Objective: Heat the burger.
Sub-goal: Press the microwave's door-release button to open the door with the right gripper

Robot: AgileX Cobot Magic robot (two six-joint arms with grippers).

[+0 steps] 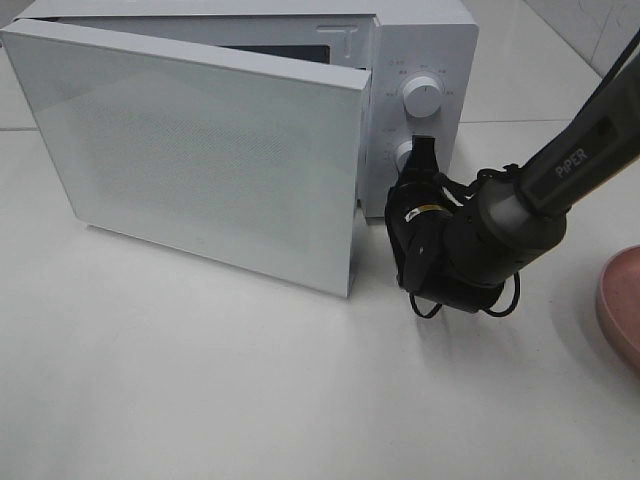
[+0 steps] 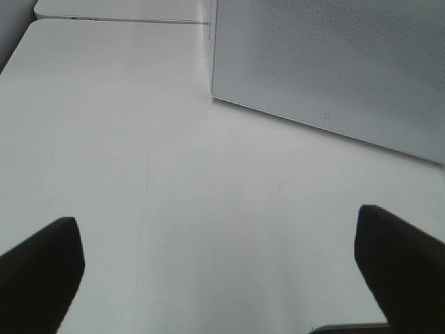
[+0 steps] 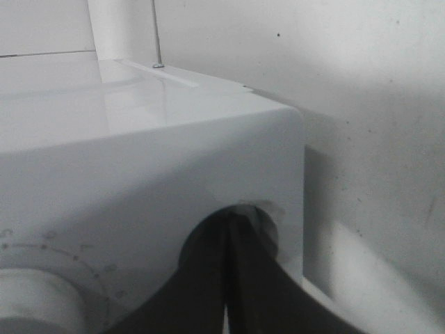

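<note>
The burger is out of view in all three views. The white microwave (image 1: 420,40) stands at the back with its door (image 1: 200,150) swung partly open. My right gripper (image 1: 422,147) is shut, and its tips rest against the lower knob (image 1: 403,155) of the control panel. In the right wrist view the shut fingertips (image 3: 233,221) meet in front of that knob (image 3: 265,226). My left gripper (image 2: 219,268) is open and holds nothing. It hovers over bare table, facing the outside of the door (image 2: 334,62). The left arm does not show in the exterior view.
An upper knob (image 1: 422,97) sits above the right gripper and also shows as a dial (image 3: 35,299) in the right wrist view. The rim of a pink plate (image 1: 622,300) shows at the right edge. White tabletop (image 1: 250,390) lies in front of the microwave.
</note>
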